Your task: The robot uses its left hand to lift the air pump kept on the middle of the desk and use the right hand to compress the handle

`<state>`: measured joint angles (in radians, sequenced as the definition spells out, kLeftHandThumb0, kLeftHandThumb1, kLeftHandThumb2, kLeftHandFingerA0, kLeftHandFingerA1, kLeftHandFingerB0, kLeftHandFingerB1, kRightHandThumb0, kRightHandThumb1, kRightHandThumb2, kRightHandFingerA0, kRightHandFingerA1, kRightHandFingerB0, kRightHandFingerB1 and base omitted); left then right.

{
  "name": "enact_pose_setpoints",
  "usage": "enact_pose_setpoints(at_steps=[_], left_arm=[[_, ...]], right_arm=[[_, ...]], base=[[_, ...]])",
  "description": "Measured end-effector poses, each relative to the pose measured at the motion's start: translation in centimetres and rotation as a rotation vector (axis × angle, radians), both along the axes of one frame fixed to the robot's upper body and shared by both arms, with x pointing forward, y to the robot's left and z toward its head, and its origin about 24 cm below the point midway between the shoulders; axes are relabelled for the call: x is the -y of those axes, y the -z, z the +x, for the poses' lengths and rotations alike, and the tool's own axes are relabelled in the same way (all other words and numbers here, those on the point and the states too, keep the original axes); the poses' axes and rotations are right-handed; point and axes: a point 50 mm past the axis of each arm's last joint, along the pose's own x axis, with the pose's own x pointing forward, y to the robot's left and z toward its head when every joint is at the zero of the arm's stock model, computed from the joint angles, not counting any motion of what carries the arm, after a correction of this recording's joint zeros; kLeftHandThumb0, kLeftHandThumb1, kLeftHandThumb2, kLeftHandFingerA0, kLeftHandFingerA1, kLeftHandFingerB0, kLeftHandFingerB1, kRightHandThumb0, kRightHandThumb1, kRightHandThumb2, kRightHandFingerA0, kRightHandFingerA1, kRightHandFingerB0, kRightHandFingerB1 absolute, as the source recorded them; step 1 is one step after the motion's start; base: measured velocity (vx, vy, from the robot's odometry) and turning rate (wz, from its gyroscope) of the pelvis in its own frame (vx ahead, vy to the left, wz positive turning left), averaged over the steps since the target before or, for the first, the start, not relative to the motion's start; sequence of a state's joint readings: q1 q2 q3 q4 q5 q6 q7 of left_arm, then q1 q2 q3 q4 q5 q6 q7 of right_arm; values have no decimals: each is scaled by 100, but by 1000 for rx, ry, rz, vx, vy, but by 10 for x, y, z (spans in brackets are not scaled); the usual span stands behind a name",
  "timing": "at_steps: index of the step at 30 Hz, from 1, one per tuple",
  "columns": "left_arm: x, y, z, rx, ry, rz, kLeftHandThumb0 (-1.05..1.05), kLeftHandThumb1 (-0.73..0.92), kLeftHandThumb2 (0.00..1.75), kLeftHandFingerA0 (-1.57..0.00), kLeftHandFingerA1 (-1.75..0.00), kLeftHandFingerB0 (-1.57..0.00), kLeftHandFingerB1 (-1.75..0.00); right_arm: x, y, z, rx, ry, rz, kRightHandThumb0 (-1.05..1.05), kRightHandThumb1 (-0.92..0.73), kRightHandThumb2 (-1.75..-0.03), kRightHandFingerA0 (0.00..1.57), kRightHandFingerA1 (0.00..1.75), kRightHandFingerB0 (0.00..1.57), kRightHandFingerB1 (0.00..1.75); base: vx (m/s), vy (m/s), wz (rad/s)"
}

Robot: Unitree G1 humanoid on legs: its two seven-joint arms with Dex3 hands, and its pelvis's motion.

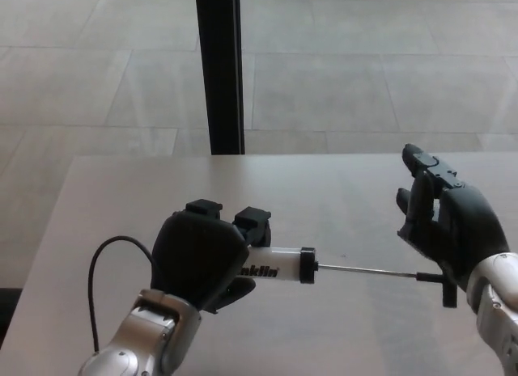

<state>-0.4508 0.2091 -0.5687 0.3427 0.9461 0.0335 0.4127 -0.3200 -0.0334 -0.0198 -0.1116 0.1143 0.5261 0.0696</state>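
A black cable (93, 287) loops up from the left arm near the lower left corner. The left hand (202, 259) is closed round the pump (279, 267), its thumb and fingers wrapped about the near end of the white barrel so that this end is hidden. The pump lies roughly level and runs from left to right over the front middle of the desk (324, 190); it is held clear of the top.

On the barrel, just right of the hand, black letters read "nklin"; the start of the word is covered by the fingers. A black collar closes the barrel's right end, and from it a thin metal rod (368, 271) reaches right to the black handle (447, 289).

The right hand (445, 222) stands at that handle, its back to the camera and its fingers (425, 170) spread and pointing roughly level, toward the back left of the desk. The handle shows only at the hand's lower edge, so a grip on it cannot be made out.

Behind the desk a black post (218, 69) rises from a tiled floor (364, 69).
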Motion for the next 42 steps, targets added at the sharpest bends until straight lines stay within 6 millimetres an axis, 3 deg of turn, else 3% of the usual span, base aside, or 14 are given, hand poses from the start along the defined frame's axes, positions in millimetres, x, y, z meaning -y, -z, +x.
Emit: enact_pose_setpoints(at_steps=[2,3,4,9,16,25,26,27,28,32,33,34,37,42], left_arm=[[1,-2,1,10,1,-11,1,47,114,-95,-175,-81,-142],[1,-2,1,13,1,-12,1,47,115,-94,-175,-81,-143],[1,-2,1,14,1,-13,0,49,115,-91,-175,-79,-149],[1,-7,1,25,10,-39,-3,44,124,-91,-175,-78,-149],[3,-12,0,41,35,-48,-6,48,116,-88,-175,-76,-146],[-11,2,-6,-4,19,6,-6,56,103,-84,-175,-72,-145],[-11,3,-7,-8,20,8,-7,48,109,-120,-139,-94,-118],[-10,4,-8,-11,21,9,-6,47,108,-120,-138,-96,-118],[-10,6,-8,-16,23,16,-5,47,110,-121,-139,-98,-121],[-10,11,-10,-21,28,33,-6,44,110,-122,-138,-100,-120],[-11,11,-10,-20,27,35,-7,45,109,-123,-139,-100,-121],[-11,12,-10,-18,27,37,-6,49,110,-89,-175,-75,-149],[-11,12,-11,-20,26,34,-8,54,109,-88,-175,-71,-150],[-11,8,-11,-26,28,28,-9,51,113,-90,-175,-75,-144]], right_arm=[[1,3,-2,-10,9,19,-98,-92,-86,0,0,0,0],[2,4,-2,-13,15,24,-105,-91,-131,0,19,0,2],[3,5,-3,-14,21,26,-105,-92,-131,0,17,0,1],[10,6,-5,-11,37,21,-105,-88,-131,0,14,0,0],[16,2,-3,7,14,-19,-105,-88,-129,0,10,0,0],[21,-31,10,118,21,-39,-104,-91,-130,0,14,0,0],[20,-34,11,130,19,-31,-105,-90,-129,0,18,0,2],[20,-36,12,138,18,-25,-96,-92,-85,0,0,0,0],[19,-39,13,149,18,2,-96,-92,-98,0,0,0,0],[20,-45,15,179,32,80,-93,-92,-100,0,0,0,0],[22,-46,15,182,39,98,-93,-92,-101,0,0,0,0],[23,-46,15,184,45,112,-92,-92,-101,0,0,0,0],[29,-44,14,185,66,134,-88,-92,-94,0,0,0,0],[37,-31,9,152,95,141,-94,-92,-102,0,0,0,0]], base=[[0,0,0],[0,0,0],[0,0,0],[0,0,0],[0,0,0],[0,0,0],[0,0,0],[0,0,0],[0,0,0],[0,0,0],[0,0,0],[0,0,0],[0,0,0],[0,0,0]])
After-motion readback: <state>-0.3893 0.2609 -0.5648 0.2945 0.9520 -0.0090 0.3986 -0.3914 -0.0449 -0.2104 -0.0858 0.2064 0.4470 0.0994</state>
